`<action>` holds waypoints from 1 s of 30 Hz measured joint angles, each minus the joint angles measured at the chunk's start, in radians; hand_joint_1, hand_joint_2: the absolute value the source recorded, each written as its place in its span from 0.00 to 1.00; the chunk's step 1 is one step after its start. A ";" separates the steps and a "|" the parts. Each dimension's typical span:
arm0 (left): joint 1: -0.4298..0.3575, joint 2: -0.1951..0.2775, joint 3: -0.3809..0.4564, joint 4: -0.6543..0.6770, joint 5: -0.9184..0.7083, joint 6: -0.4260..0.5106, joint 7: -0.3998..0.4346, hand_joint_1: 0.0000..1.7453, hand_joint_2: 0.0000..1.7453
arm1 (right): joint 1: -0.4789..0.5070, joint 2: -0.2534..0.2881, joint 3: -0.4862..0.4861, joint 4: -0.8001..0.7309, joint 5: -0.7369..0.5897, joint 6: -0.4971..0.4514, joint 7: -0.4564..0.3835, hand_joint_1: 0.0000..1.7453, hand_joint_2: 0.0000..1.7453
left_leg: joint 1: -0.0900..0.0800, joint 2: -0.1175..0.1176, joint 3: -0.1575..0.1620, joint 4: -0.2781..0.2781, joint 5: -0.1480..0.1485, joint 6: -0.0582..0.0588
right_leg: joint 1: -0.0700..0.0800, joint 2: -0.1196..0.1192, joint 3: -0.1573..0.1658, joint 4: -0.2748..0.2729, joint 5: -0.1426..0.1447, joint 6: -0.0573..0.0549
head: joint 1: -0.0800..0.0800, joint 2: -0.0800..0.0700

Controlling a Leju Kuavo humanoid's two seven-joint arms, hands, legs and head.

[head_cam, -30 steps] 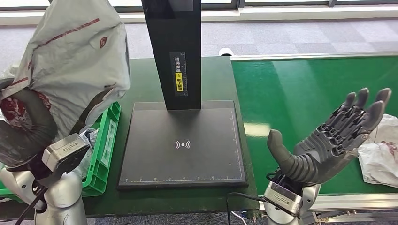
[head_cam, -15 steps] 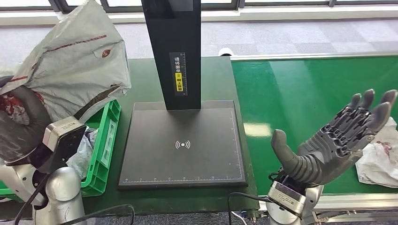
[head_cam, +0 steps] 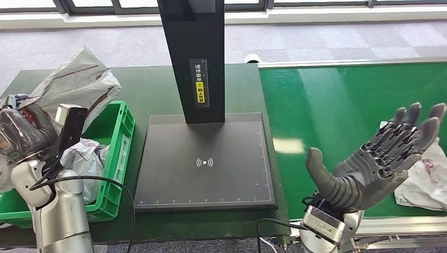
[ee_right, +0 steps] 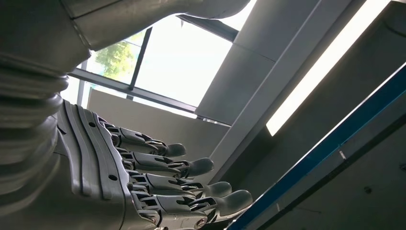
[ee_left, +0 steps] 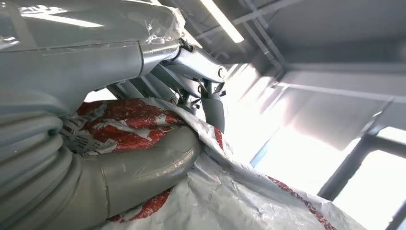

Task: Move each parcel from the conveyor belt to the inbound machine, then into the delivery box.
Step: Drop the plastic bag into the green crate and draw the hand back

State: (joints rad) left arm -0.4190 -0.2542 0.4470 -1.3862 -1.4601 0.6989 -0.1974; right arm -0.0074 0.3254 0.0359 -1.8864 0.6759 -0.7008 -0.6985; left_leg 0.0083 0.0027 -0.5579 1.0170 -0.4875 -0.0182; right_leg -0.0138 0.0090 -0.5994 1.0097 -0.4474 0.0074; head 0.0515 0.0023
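Parcel [head_cam: 74, 84], a grey plastic mailer with red print, is pinched in the fingers [ee_left: 213, 103] of the left hand [head_cam: 23, 137]; the left wrist view shows the thick thumb pressed across its crumpled red-printed end, so the bag is bunched there and the rest of it hangs free. Held that way, the mailer stands above the far left corner of the green delivery box [head_cam: 118, 158], a placing that suits a drop into the crate rather than a scan, and I judge this to be the last step for this parcel. Inside the crate lies another crumpled bag [head_cam: 81, 158], just beside the robot's wrist. The inbound machine [head_cam: 205, 161], a dark flat pad with a black post rising from its far edge, sits bare on the counter [head_cam: 158, 89] between crate and belt. The right hand [head_cam: 379, 158] holds nothing, its fingers spread with the palm turned up, low over the near edge of the green conveyor belt [head_cam: 342, 100]. Just beyond it a white parcel [head_cam: 427, 176] waits on the belt, so that hand looks ready for the next pick.
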 joint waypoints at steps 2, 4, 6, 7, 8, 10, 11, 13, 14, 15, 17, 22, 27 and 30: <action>-0.008 0.013 0.022 0.038 -0.003 0.000 0.001 1.00 1.00 | 0.003 0.000 0.000 0.000 0.000 0.000 0.000 0.00 1.00 | 0.000 -0.001 0.000 0.000 0.000 0.000 | 0.000 0.000 0.000 0.000 0.000 0.000 | 0.000 0.000; -0.014 0.022 0.034 0.064 -0.004 0.000 0.001 1.00 1.00 | 0.003 0.000 0.000 0.000 0.000 0.000 0.000 0.00 1.00 | 0.000 -0.001 -0.001 0.000 0.000 0.000 | 0.000 -0.001 0.000 0.000 0.000 0.000 | 0.000 0.000; -0.019 0.029 0.043 0.084 -0.005 0.000 0.001 1.00 1.00 | 0.003 0.000 0.000 0.000 0.000 0.000 0.000 0.00 1.00 | 0.000 -0.002 -0.001 0.000 0.000 0.000 | 0.000 -0.001 0.000 0.000 0.000 0.000 | 0.000 0.000; -0.020 0.031 0.046 0.092 -0.005 0.000 0.001 1.00 1.00 | 0.003 0.000 0.000 0.000 0.000 0.000 0.000 0.00 1.00 | 0.000 -0.002 -0.001 0.000 0.000 0.000 | 0.000 -0.001 0.000 0.000 0.000 0.000 | 0.000 0.000; -0.021 0.033 0.048 0.098 -0.005 0.000 0.001 1.00 1.00 | 0.003 0.000 0.000 0.000 0.000 0.000 0.000 0.00 1.00 | 0.000 -0.001 -0.001 0.000 0.000 0.000 | 0.000 -0.001 0.000 0.000 0.000 0.000 | 0.000 0.000; -0.024 0.037 0.051 0.110 -0.005 0.000 0.004 1.00 1.00 | 0.003 0.000 0.000 0.000 0.000 0.000 0.000 0.00 1.00 | 0.000 -0.001 -0.001 0.000 0.000 0.000 | 0.000 -0.001 0.000 0.000 0.000 0.000 | 0.000 0.000; -0.026 0.039 0.053 0.117 -0.006 0.000 0.006 1.00 1.00 | 0.004 0.000 0.000 0.000 -0.001 0.000 0.000 0.00 1.00 | 0.000 -0.002 -0.001 0.000 0.000 0.000 | 0.000 -0.001 0.000 0.000 0.000 0.000 | 0.000 0.000; -0.032 0.043 0.063 0.135 -0.006 0.000 0.014 1.00 1.00 | 0.005 0.000 0.000 0.000 -0.003 0.000 0.000 0.00 1.00 | 0.000 -0.002 -0.001 0.000 0.000 0.000 | 0.000 -0.001 0.000 0.000 0.000 0.000 | 0.000 0.000; -0.034 0.046 0.070 0.146 -0.005 0.000 0.016 1.00 1.00 | 0.007 0.000 0.000 0.000 -0.005 0.000 0.000 0.00 1.00 | 0.000 -0.002 -0.001 0.000 0.000 0.000 | 0.000 -0.001 0.000 0.000 0.000 0.000 | 0.000 0.000; -0.037 0.050 0.078 0.158 -0.003 0.000 0.018 1.00 1.00 | 0.008 0.000 0.000 0.000 -0.007 0.000 0.000 0.00 1.00 | 0.000 -0.001 -0.001 0.000 0.000 0.000 | 0.000 -0.001 0.000 0.000 0.000 0.000 | 0.000 0.000; -0.041 0.055 0.094 0.177 0.000 0.000 0.017 0.75 1.00 | 0.010 0.000 0.000 0.000 -0.012 0.000 0.000 0.00 1.00 | 0.000 -0.001 -0.001 0.000 0.000 0.000 | 0.000 -0.001 0.000 0.000 0.000 0.000 | 0.000 0.000; -0.050 0.058 0.122 0.204 -0.006 0.000 0.018 0.00 1.00 | 0.010 0.000 0.000 0.000 -0.016 0.000 0.000 0.00 1.00 | 0.000 -0.001 -0.001 0.000 0.000 0.000 | 0.001 -0.001 0.000 0.000 0.000 0.000 | 0.000 0.000; -0.052 0.056 0.133 0.204 0.015 0.001 -0.009 0.00 1.00 | 0.010 0.000 -0.001 0.000 -0.014 0.000 0.000 0.00 1.00 | 0.001 -0.001 -0.001 0.000 0.000 0.000 | 0.000 -0.001 0.000 0.000 0.000 0.000 | 0.000 0.000; -0.052 0.045 0.153 0.187 0.038 0.002 -0.056 0.00 1.00 | 0.011 0.000 -0.005 0.001 -0.007 0.000 0.000 0.00 1.00 | 0.001 -0.001 -0.001 0.000 0.000 0.000 | 0.000 -0.001 0.000 0.000 0.000 0.000 | 0.000 0.000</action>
State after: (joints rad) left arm -0.4705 -0.2087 0.6001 -1.1994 -1.4217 0.7004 -0.2532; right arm 0.0032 0.3254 0.0308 -1.8854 0.6685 -0.7008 -0.6984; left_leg 0.0089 0.0013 -0.5588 1.0170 -0.4871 -0.0186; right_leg -0.0135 0.0084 -0.5994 1.0098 -0.4474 0.0073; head 0.0515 0.0023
